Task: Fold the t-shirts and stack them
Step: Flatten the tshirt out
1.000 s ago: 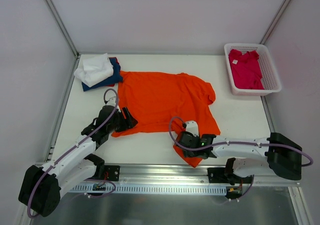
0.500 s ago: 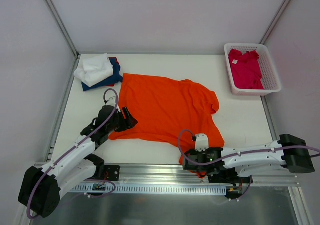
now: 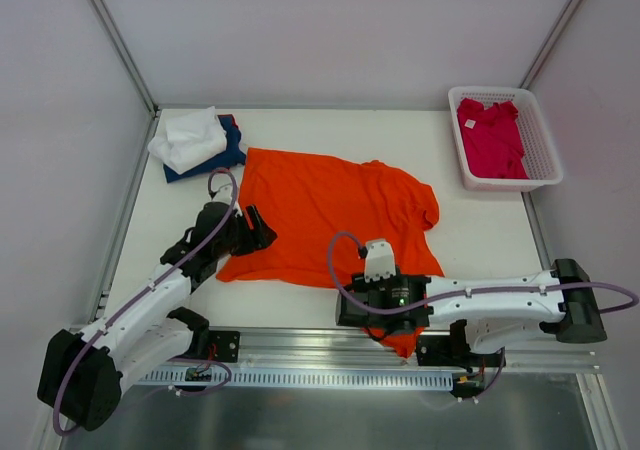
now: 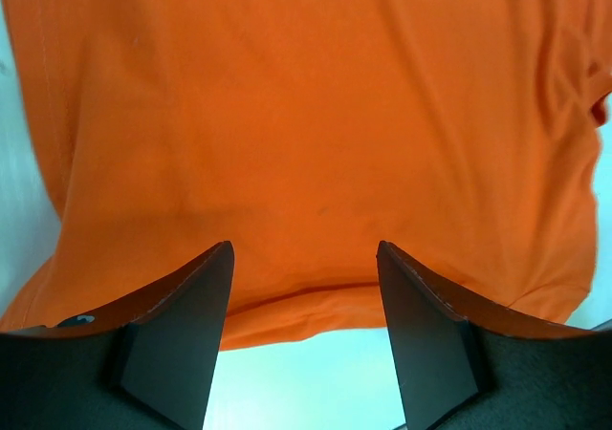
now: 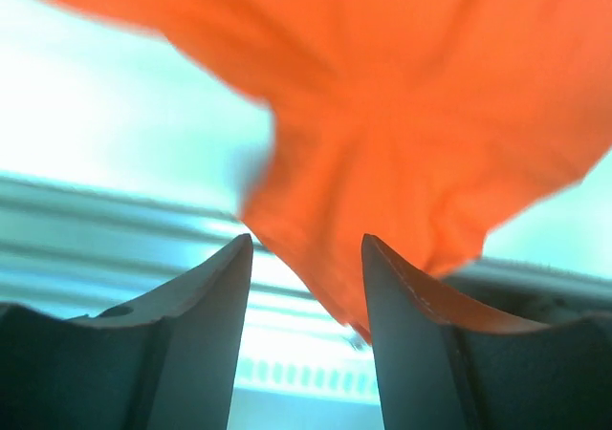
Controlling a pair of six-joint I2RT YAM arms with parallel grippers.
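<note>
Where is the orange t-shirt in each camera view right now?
Top external: the orange t-shirt lies spread mid-table, one corner hanging over the near edge.
Left wrist: it fills most of the frame, its hem just beyond the left hand.
Right wrist: upper right, a corner drooping by the right hand.
Shared landmark: the white table bordering the cloth in all three.

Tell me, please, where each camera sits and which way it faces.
Top external: above and behind the arms, looking down on the table; both arms show.
Left wrist: on the left arm, facing the orange t-shirt at its edge; the open left gripper frames it.
Right wrist: low at the near edge, facing a shirt corner over the rail; the open right gripper shows.
Shared: all three see the orange t-shirt.
</note>
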